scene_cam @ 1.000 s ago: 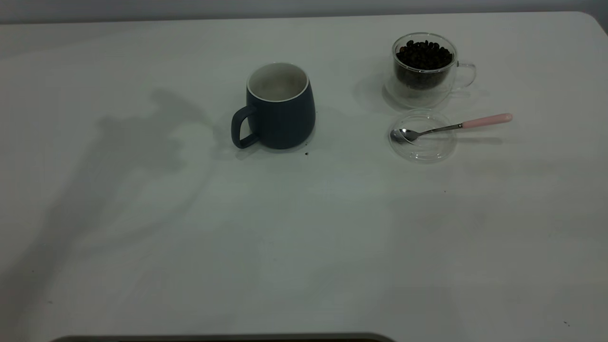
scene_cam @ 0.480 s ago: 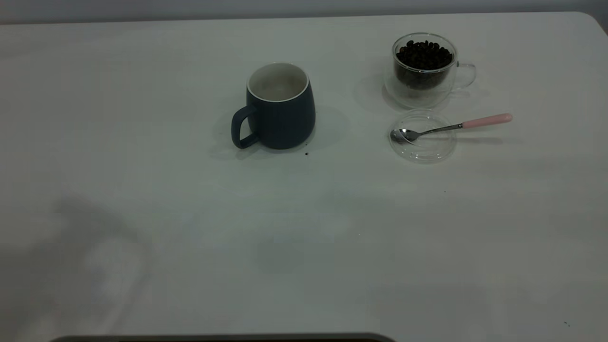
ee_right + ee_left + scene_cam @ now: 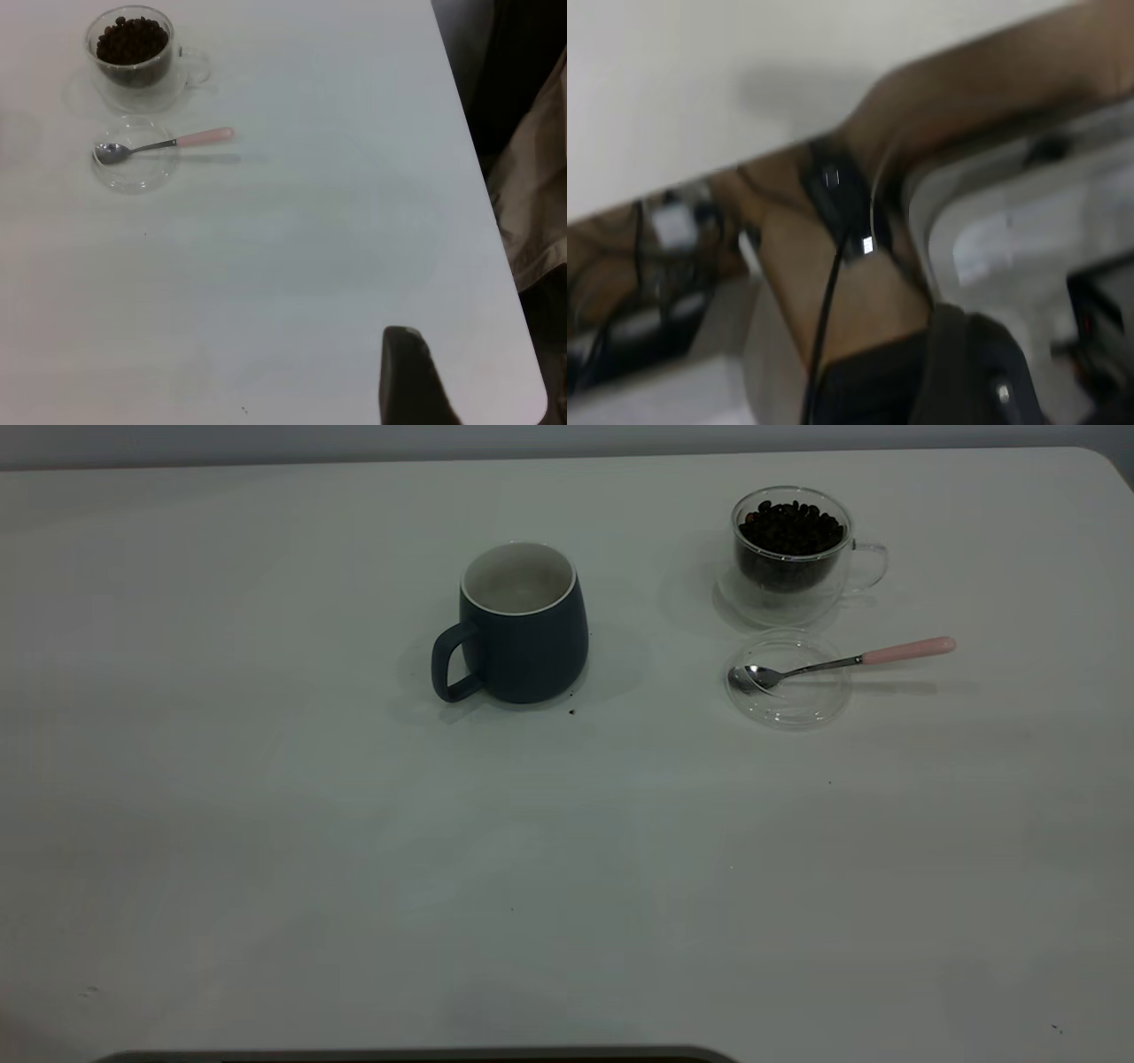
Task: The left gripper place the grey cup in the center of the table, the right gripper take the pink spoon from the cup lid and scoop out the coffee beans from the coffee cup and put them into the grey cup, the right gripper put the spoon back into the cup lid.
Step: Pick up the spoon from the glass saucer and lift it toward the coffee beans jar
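The grey cup (image 3: 523, 624) stands upright near the middle of the table, its handle to the left, and it looks empty. The glass coffee cup (image 3: 791, 549) holding coffee beans stands at the far right; it also shows in the right wrist view (image 3: 133, 57). In front of it lies the clear cup lid (image 3: 787, 682) with the pink-handled spoon (image 3: 842, 660) resting in it, bowl on the lid and handle pointing right. Neither gripper shows in the exterior view. A dark part of my right gripper (image 3: 407, 381) hangs above the table's near right corner. My left gripper (image 3: 966, 372) is off the table.
A small dark speck (image 3: 571, 711) lies by the grey cup's base. The table's right edge (image 3: 483, 177) and rounded corner show in the right wrist view. The left wrist view shows the table edge (image 3: 700, 173), cables and equipment beside the table.
The large shadow on the table's left side has slid toward the near left corner and gone. The cups, lid and spoon have not moved.
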`<action>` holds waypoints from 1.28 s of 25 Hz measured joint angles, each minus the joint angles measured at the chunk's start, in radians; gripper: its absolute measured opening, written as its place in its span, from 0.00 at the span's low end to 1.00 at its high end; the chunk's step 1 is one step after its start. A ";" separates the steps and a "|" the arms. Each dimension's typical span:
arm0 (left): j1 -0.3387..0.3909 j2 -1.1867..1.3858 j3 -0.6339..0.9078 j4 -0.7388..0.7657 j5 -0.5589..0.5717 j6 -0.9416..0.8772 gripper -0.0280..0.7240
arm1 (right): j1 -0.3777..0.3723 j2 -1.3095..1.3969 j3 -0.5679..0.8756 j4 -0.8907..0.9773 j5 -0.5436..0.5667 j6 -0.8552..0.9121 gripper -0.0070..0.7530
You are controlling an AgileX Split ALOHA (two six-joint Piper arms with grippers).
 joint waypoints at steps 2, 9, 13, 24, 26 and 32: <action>0.000 -0.083 0.023 0.000 -0.001 -0.006 0.79 | 0.000 0.000 0.000 0.000 0.000 0.000 0.57; 0.000 -0.371 0.029 0.000 0.007 -0.010 0.79 | 0.000 0.000 0.000 -0.001 0.000 0.002 0.57; 0.000 -0.539 0.029 0.000 0.012 -0.010 0.79 | 0.000 0.000 0.000 -0.001 0.000 0.002 0.57; 0.081 -0.740 0.029 -0.003 0.029 -0.011 0.79 | 0.000 0.000 0.000 -0.001 0.000 0.002 0.57; 0.100 -0.740 0.029 -0.003 0.029 -0.011 0.79 | 0.000 0.000 0.000 -0.001 0.000 0.002 0.57; 0.190 -0.740 0.029 -0.003 0.029 -0.011 0.79 | 0.000 0.000 0.000 -0.001 0.000 0.002 0.57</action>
